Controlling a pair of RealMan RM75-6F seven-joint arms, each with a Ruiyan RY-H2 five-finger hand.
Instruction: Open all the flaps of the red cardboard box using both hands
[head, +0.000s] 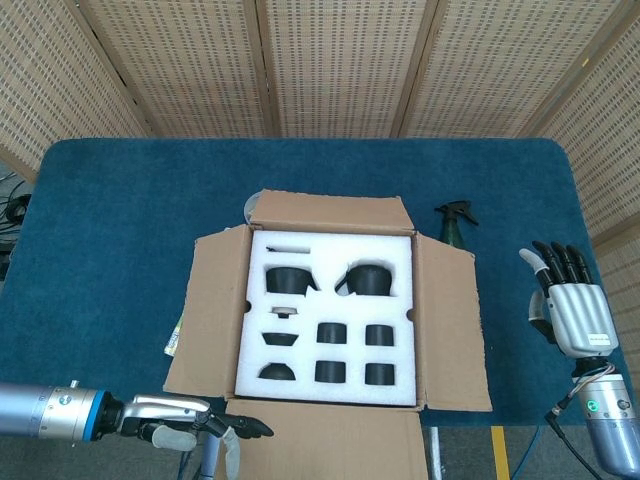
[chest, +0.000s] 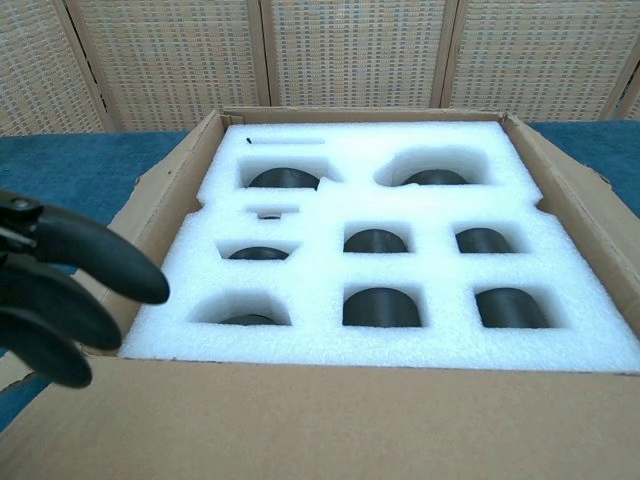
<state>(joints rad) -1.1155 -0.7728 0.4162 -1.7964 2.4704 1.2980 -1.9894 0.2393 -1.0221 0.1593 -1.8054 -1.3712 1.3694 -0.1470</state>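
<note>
Cardboard box (head: 330, 325) at table centre, all four brown flaps folded outward, its white foam insert (chest: 380, 250) cradling dark black pieces (chest: 378, 306) in separate cut-out pockets. At 7 o'clock, the left hand (head: 195, 418) hovers just beside the near flap, dark fingers (chest: 95, 255) extended and slightly apart, holding nothing. At 4 o'clock, the right hand (head: 570, 305) stands upright with fingers spread, well apart from the box.

One brown cardboard box (head: 330, 330) with four opened flaps — one white foam insert (head: 330, 315), at least nine dark pieces seated in it — one dark spray bottle (head: 455, 221), two robot hands.
</note>
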